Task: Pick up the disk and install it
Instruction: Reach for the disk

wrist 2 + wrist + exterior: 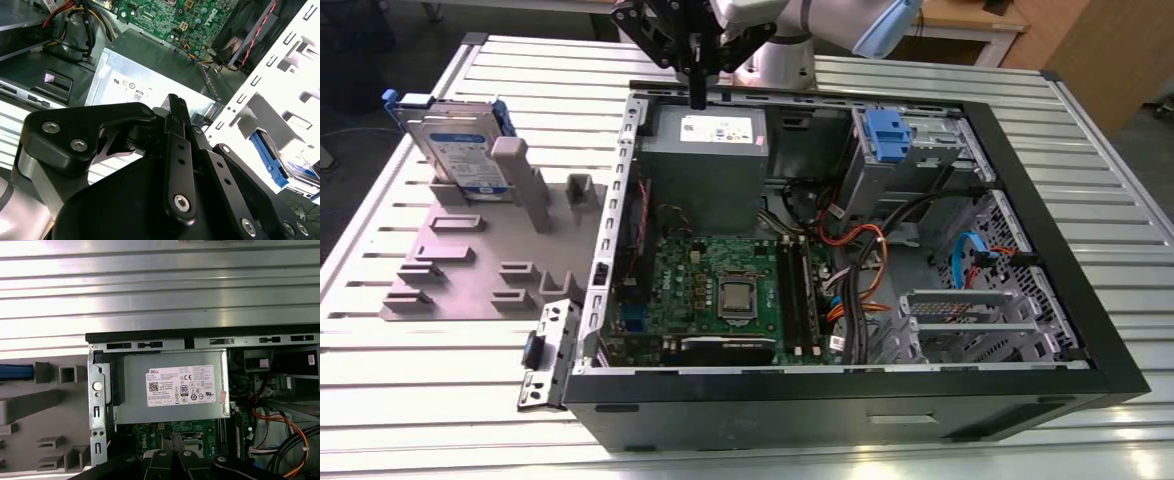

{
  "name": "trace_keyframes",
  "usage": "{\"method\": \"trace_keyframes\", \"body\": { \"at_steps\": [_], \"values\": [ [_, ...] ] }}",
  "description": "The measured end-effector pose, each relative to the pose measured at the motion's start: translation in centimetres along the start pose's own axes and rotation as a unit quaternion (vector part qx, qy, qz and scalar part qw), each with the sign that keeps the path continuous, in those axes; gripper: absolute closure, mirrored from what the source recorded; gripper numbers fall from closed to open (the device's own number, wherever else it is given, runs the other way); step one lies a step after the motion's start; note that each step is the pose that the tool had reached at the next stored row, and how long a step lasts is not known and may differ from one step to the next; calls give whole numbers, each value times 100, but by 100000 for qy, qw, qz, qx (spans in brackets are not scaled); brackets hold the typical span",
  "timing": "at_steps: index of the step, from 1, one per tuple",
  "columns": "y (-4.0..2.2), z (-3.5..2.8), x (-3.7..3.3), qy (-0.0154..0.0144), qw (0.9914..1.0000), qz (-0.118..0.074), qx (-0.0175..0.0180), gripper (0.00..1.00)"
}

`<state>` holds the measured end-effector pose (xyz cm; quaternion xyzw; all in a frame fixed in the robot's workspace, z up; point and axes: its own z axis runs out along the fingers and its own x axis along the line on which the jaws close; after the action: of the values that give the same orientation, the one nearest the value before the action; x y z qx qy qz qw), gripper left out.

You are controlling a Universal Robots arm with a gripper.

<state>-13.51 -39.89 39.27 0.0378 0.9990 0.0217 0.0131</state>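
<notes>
Pinched shut and empty, the black gripper (698, 97) hangs at the far rim of the open computer case (1047, 230), just above the boxy grey steel power supply (707, 165). The disk (458, 150), silver with a blue frame, stands on edge in a slotted grey plastic holder (467, 270) at the exterior view's left, outside the case and well apart from the gripper. The case's perforated side wall (616, 200) stands between them. Open air lies above the holder, and ribbed aluminium table (400, 385) around it. Inside the case, orange and black cables (867, 250) crowd beside the green motherboard (720, 290), below the blue latch (887, 135).

Open computer case (854, 400) beside grey fixture (467, 270) on slatted table (400, 400).
</notes>
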Motion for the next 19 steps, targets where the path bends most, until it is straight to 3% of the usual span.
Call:
{"method": "trace_keyframes", "body": {
  "at_steps": [19],
  "values": [
    [-8,1,101,0,100000,5,1,89]
  ]
}}
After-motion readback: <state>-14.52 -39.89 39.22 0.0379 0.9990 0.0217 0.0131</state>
